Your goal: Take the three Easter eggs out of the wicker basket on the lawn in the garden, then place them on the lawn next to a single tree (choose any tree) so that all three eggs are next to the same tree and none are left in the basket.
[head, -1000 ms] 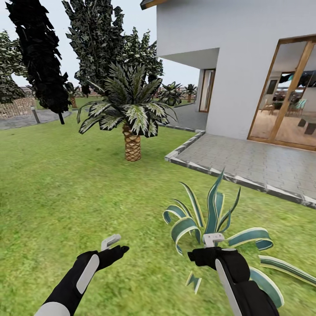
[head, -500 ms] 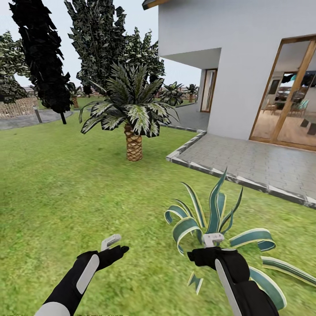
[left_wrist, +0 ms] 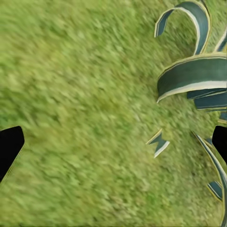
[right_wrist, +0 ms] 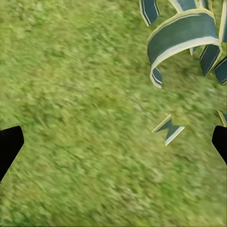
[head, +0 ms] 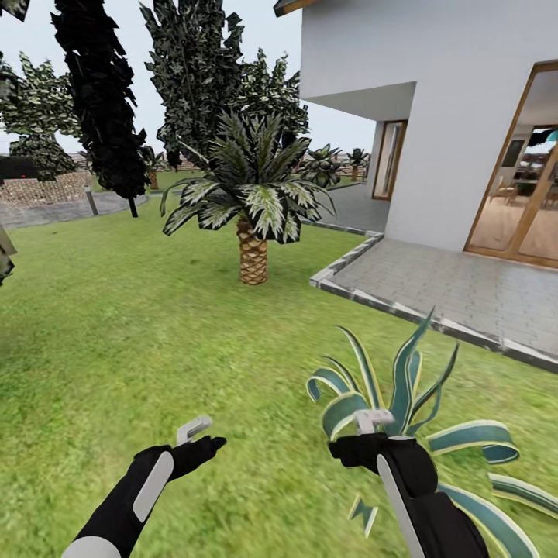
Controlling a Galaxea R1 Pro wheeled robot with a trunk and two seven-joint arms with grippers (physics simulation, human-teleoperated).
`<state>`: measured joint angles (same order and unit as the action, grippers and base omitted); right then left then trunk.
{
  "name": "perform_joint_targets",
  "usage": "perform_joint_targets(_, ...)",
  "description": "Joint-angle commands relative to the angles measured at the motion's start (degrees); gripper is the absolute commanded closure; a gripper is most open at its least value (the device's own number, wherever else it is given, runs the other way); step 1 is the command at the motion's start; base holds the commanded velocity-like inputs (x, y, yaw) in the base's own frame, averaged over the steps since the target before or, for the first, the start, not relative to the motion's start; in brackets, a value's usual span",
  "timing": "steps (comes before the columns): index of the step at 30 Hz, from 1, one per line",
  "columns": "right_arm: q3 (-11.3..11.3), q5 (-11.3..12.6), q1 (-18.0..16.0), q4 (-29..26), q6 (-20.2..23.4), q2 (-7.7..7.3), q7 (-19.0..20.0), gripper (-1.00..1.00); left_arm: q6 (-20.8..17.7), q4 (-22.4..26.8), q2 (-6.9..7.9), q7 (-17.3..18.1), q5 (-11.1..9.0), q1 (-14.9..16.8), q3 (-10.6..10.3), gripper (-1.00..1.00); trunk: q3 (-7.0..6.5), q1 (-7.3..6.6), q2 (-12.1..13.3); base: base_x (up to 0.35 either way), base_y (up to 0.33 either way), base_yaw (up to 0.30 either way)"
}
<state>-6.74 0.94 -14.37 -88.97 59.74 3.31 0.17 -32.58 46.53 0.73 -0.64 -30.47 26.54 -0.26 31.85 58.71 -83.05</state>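
Note:
I stand on the lawn (head: 116, 325) of the garden. The Easter eggs and the wicker basket are out of view. My left gripper (head: 198, 432) hovers low over the grass at the lower left of the head view. It is open, and grass and some agave leaves show between its fingertips (left_wrist: 9, 146). My right gripper (head: 373, 421) is held at the same height, just in front of a striped agave plant (head: 403, 387). It is also open and holds nothing (right_wrist: 113, 142).
A short palm (head: 253, 252) grows mid-lawn ahead. Tall dark conifers (head: 101, 101) stand behind it. A paved patio with a stone kerb (head: 387, 306) and a white house (head: 465, 116) are on the right. A fence (head: 39, 190) and a path run far left.
The whole head view has shifted to the right, so the camera has turned left. Both arms hold the same pose, and both grippers stay open.

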Motion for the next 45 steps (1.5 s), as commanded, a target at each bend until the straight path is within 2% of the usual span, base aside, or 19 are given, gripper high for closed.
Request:
perform_joint_targets(1, 0.03, 0.05, -0.04, -0.06, 0.26, 0.02, 0.01, -1.00, -0.25, 0.05, 0.03, -0.07, -0.30, 0.02, -0.02, -1.00, 0.06, 0.02, -0.03, 0.231, 0.151, 0.025)
perform_joint_targets(16, -0.01, 0.08, -0.05, -0.17, 0.26, 0.00, 0.00, -1.00, -0.29, 0.05, 0.03, -0.04, -0.37, 0.00, -0.01, -1.00, 0.06, 0.02, -0.03, 0.225, 0.200, 0.019)
perform_joint_targets(36, 0.06, 0.11, -0.05, -0.15, 0.26, -0.07, 0.09, -1.00, -0.21, 0.05, -0.03, -0.07, -0.30, -0.09, -0.01, -1.00, 0.13, 0.02, -0.03, 0.012, 0.019, 0.245)
perform_joint_targets(41, -0.06, 0.11, -0.99, -0.15, 0.26, 0.37, 0.03, -1.00, -0.20, 0.07, -0.12, -0.07, -0.48, -0.47, 0.05, -1.00, 0.13, 0.02, -0.03, 0.000, 0.000, 0.284)
perform_joint_targets(43, -0.01, -0.04, -3.58, 0.45, 0.26, 1.51, 0.00, -1.00, -0.18, 0.54, 0.05, 0.03, -1.31, -2.10, 1.06, -1.00, 0.13, 0.02, -0.03, 0.000, 0.000, 0.284)
perform_joint_targets(45, 0.05, -0.08, -5.22, 1.01, 0.26, 2.03, -0.03, -1.00, -0.15, 1.09, 0.17, 0.30, -1.65, -3.60, 3.42, -1.00, 0.15, 0.02, -0.03, 0.000, 0.000, 0.261)
